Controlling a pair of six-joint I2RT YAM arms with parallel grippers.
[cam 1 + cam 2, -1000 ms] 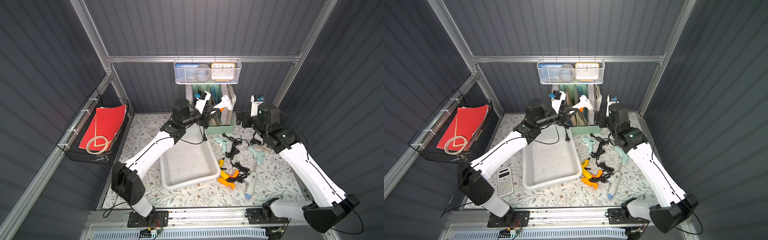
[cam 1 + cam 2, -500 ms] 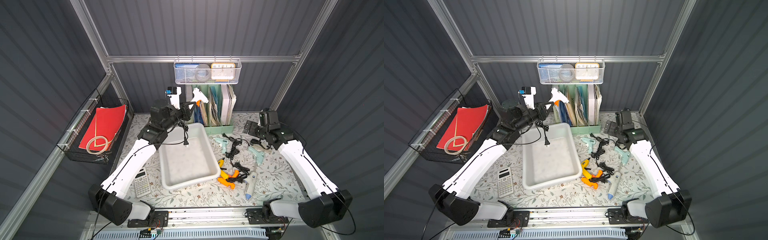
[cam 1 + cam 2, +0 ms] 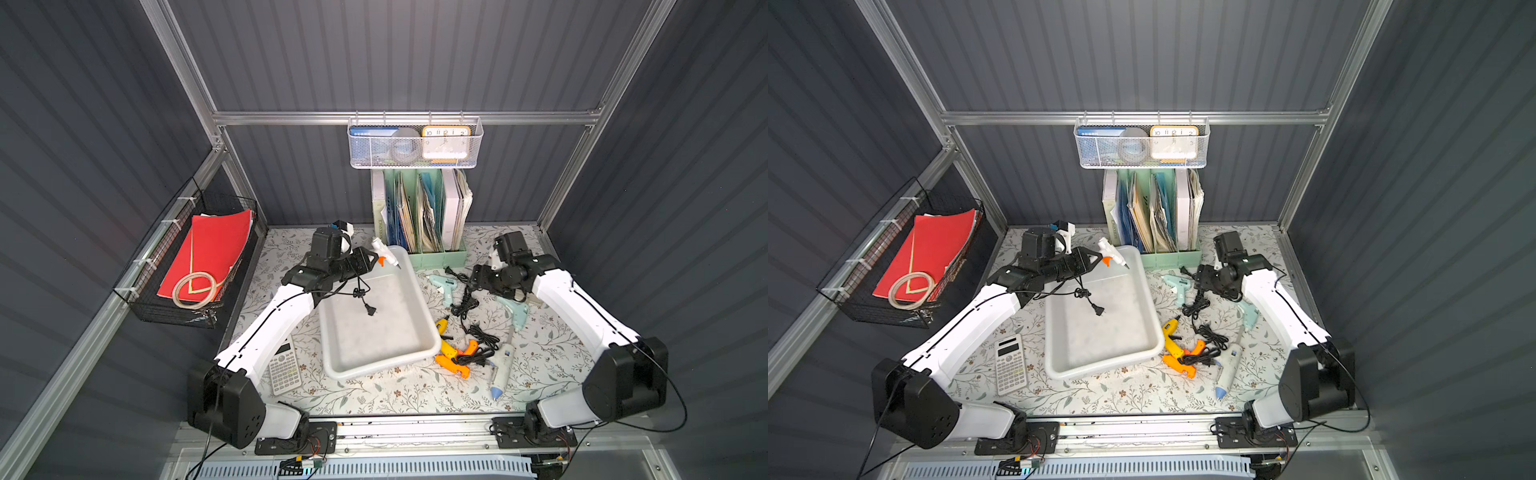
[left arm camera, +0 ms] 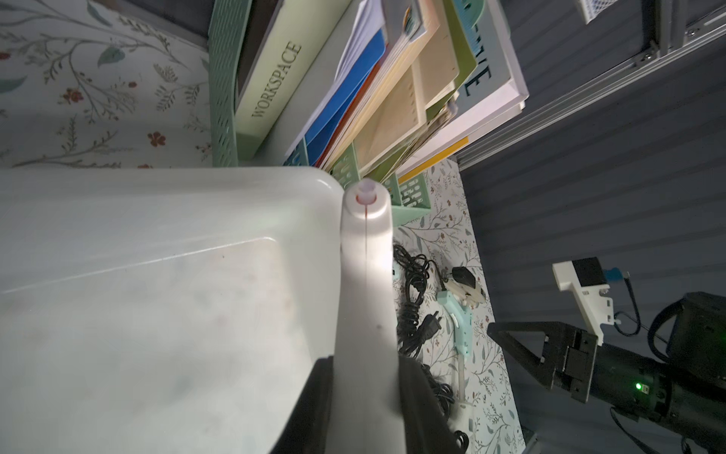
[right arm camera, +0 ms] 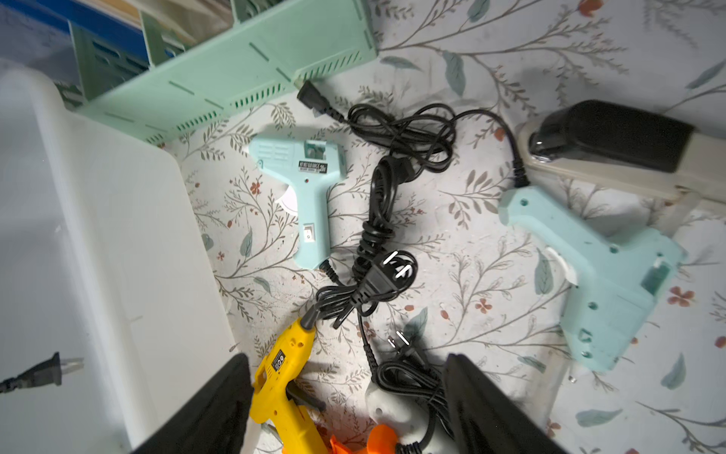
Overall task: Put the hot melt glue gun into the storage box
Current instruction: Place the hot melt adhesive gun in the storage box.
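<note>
Pinching the white glue gun [image 3: 385,252] in the left claw [image 3: 375,260], long axis straight out ahead of it, over the far corner of the storage box [image 3: 382,332] just below; right claw [image 3: 478,279] spread, empty, farther off.

Left arm is holding stretched forward, left gripper [image 3: 372,261] pinching narrow; right arm is holding bent inward, right gripper [image 3: 476,280] pointing down, jaws gaping wide.
</note>
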